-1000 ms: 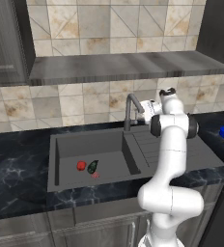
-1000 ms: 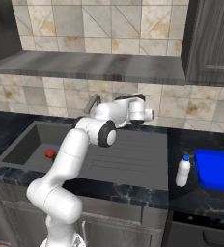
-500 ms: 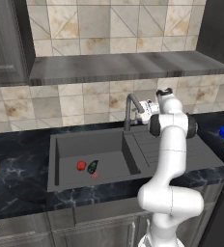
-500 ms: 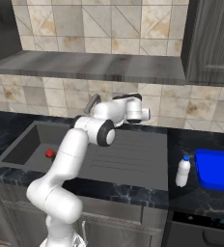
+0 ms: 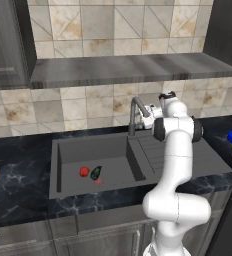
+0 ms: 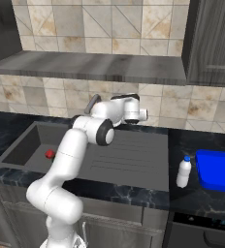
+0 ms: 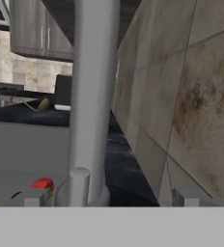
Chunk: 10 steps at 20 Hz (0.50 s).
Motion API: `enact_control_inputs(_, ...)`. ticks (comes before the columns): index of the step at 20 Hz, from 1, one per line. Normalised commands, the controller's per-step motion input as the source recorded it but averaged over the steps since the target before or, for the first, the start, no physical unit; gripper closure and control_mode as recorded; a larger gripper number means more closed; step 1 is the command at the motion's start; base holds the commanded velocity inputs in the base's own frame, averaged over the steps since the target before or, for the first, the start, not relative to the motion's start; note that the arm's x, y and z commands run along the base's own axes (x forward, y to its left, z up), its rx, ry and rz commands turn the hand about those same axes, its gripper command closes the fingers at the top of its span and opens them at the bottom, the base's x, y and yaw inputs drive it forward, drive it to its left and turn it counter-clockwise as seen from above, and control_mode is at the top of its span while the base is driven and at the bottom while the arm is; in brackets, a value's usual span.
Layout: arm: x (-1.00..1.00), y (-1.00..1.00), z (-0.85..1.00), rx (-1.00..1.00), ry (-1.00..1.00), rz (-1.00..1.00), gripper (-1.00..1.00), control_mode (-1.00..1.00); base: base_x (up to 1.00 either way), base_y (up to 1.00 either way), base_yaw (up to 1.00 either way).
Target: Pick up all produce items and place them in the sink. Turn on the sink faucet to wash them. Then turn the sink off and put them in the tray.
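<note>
Faucet (image 7: 92, 96) stood tall right in front of our wide-open claw (image 7: 109, 197), between its tips.

Your arm rises from its base, bends at the elbow and reaches toward the back wall, forearm about level. The wrist is turned sideways, so your hand points across rather than down. Your gripper (image 5: 147, 111) sits at the far end, past the dark wrist joint; from the right side it (image 6: 144, 115) is hidden behind the arm. Jaws stand wide apart. One fingertip (image 7: 36, 198) shows low left, the other low right. Nothing is held between them.
</note>
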Motion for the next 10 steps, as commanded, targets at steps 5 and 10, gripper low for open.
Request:
enact_control_inputs(5,0.00,-0.02,0.00,0.00,0.01,-0.14,-1.00,-1.00,0.00,0.00,0.00)
enact_control_inputs(10,-0.01,0.00,0.00,0.00,0.00,-0.16,-1.00,-1.00,0.00,0.00,0.00)
